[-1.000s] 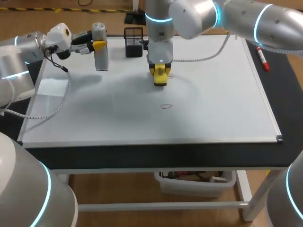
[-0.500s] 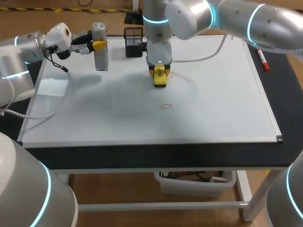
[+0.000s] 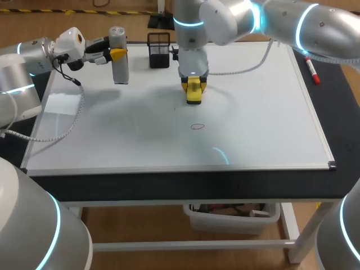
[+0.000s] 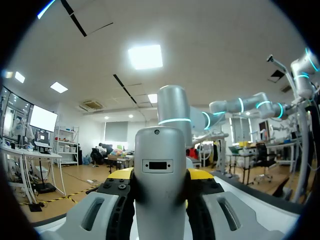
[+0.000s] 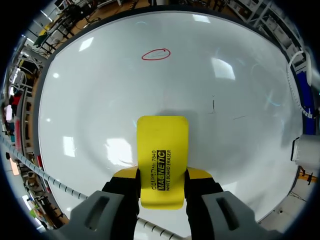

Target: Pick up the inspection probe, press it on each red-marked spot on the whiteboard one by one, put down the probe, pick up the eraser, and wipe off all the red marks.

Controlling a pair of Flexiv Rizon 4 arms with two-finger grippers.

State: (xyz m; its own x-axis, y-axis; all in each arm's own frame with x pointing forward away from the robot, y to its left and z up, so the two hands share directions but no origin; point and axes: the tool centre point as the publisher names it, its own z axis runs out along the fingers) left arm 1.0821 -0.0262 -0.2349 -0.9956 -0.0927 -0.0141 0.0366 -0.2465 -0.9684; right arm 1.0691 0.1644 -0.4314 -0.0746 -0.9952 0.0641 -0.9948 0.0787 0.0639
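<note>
The whiteboard (image 3: 259,118) covers most of the table. My right gripper (image 3: 193,89) is shut on the yellow eraser (image 3: 193,94), which rests flat on the board near its back middle. In the right wrist view the eraser (image 5: 161,160) sits between the fingers, and one red oval mark (image 5: 156,54) lies ahead of it. That mark (image 3: 197,126) is nearer the board's front in the head view. At the back left, my left gripper (image 3: 116,54) is shut on the grey inspection probe (image 3: 118,56), which stands upright. The probe (image 4: 160,185) fills the gap between the left fingers.
A black mesh basket (image 3: 159,49) stands at the board's back edge, just left of the right arm. A red marker (image 3: 312,70) lies on the dark table beyond the board's right edge. Two small dark ticks (image 5: 213,105) mark the board beside the eraser.
My right gripper has slid the eraser slightly to the right; the faint red mark that lay beside it no longer shows. The left arm and probe have not moved.
</note>
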